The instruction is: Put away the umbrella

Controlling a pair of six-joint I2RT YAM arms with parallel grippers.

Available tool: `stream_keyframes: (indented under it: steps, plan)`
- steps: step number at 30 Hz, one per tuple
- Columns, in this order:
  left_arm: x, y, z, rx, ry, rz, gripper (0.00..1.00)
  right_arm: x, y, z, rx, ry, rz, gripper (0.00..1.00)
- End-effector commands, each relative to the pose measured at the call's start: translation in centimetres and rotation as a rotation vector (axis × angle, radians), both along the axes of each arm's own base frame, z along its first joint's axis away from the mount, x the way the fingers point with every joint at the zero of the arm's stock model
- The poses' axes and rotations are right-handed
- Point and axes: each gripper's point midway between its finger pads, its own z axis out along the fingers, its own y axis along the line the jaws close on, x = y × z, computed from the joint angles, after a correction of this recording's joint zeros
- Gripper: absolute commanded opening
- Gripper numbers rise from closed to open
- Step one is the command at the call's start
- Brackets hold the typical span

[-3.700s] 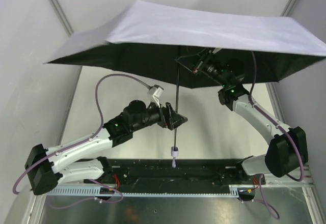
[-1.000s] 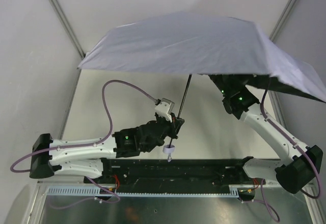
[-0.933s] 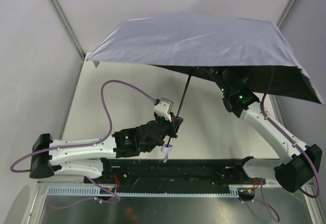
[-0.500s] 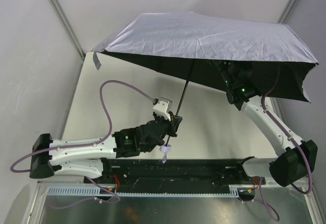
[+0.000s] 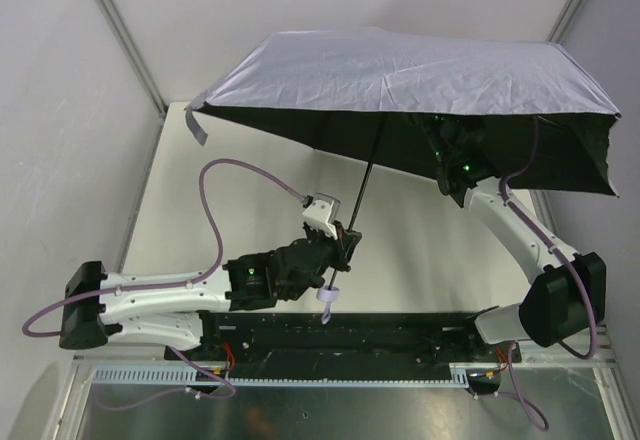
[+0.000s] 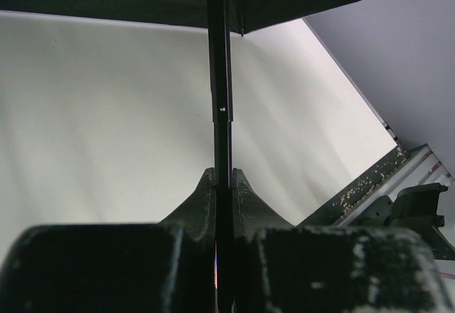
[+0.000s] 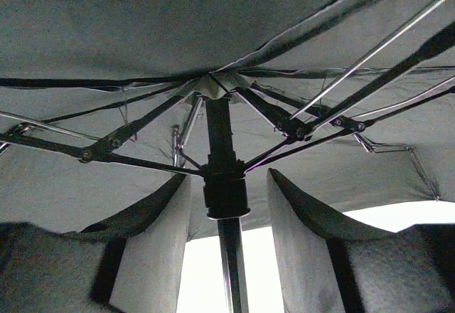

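The umbrella [image 5: 400, 65] is being held open above the table [image 5: 250, 190], its shaft [image 6: 219, 78] being pinched tight by the left gripper [image 5: 347, 244]. The runner [image 7: 226, 198] is being straddled, untouched, by the parted right gripper [image 7: 227, 179]. Collapsing is being set up; next the runner likely needs clamping and drawing down the shaft.

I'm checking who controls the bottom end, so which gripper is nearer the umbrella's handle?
Left. The left gripper is clamped on the umbrella shaft just above the handle; the right gripper is up under the canopy, open around the runner.
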Motion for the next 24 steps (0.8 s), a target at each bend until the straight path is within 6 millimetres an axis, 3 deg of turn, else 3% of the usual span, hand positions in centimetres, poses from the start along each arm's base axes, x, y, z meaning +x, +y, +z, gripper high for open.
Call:
stream_keyframes:
  steps: [1,7,8,10,11,13,16,20,24]
  plan:
    - [-0.7,-1.4,2.9,-0.084,-0.039,-0.031,0.0,0.8,-0.9,2.2,0.012,-0.067,-0.055,0.5]
    - [-0.9,-1.3,2.3,-0.071,-0.039,-0.019,0.0,1.8,-2.3,2.2,0.021,-0.054,-0.131,0.43]
    - [-0.9,-1.2,2.2,-0.069,-0.039,-0.015,0.0,1.9,-2.5,2.3,0.025,-0.054,-0.134,0.37]
    - [-1.0,-1.0,2.1,-0.071,-0.036,-0.016,0.0,2.2,-2.9,2.2,0.025,-0.052,-0.128,0.14]
    - [-1.1,-0.9,2.1,-0.075,-0.033,-0.019,0.0,2.2,-3.1,2.2,0.022,-0.051,-0.122,0.07]
    - [-1.2,-0.6,2.4,-0.092,-0.033,-0.027,0.0,1.7,-2.5,2.4,-0.016,-0.075,-0.07,0.02]
    - [-0.5,0.1,3.1,-0.115,-0.031,-0.038,0.0,-0.6,0.0,2.4,-0.094,-0.096,0.085,0.0]
    - [1.5,1.6,4.7,-0.135,-0.052,-0.006,0.0,-6.1,2.9,1.9,-0.149,-0.13,0.206,0.0]
    - [2.9,2.1,6.4,-0.079,-0.115,0.042,0.0,-9.9,4.4,-0.7,-0.151,-0.111,0.266,0.0]
